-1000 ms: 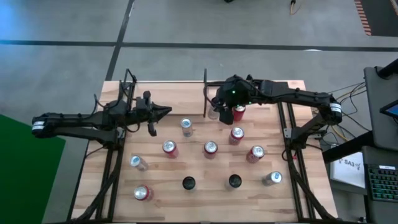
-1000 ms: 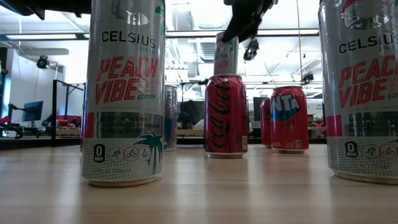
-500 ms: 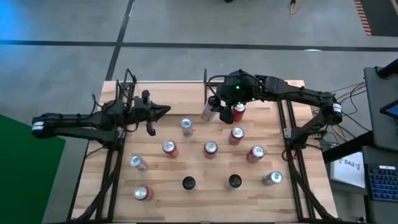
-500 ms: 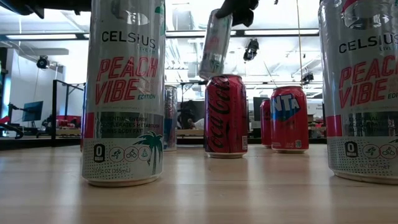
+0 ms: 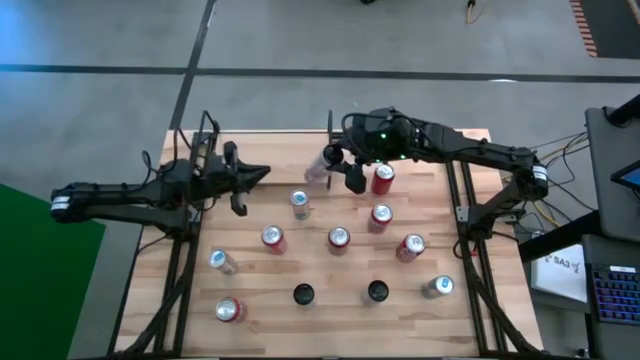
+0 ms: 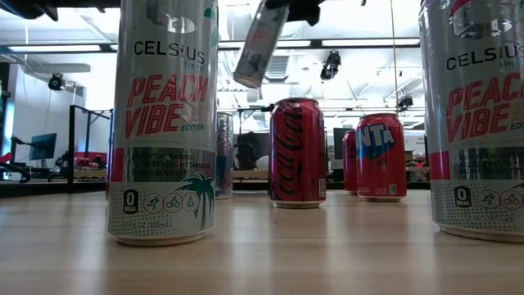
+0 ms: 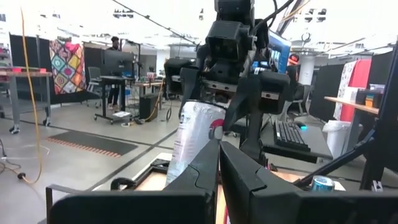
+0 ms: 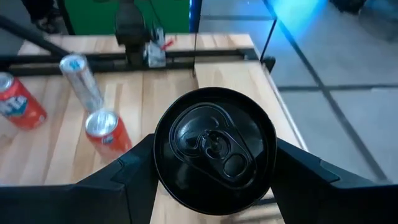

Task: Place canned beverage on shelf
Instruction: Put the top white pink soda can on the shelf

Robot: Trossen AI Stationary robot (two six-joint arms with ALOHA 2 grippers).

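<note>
The can (image 5: 318, 168), a slim silver one, hangs tilted in the air near the far edge of the table, close to the black divider rod (image 5: 330, 135) of the shelf (image 5: 270, 150). The right gripper (image 5: 345, 170) has it clamped between its fingers, which stand partly spread to the can's width (the right wrist view looks straight down on its dark lid, a finger on either side). The left gripper (image 5: 240, 183), fingers shut on nothing, waits over the table's far left.

To do this step well, I judge the can should be brought upright before it goes down, lowered onto bare plank clear of the divider rod, and let go only once its base sits flat; a tilted release would likely tip it.

The low view shows the tilt and the clear air under the can, well above the red cola can (image 6: 297, 152), which the high view cannot give. The high view alone shows where it hangs over the board and the other cans spread across the near part. The left wrist view shows the right arm gripping the can from above.
</note>
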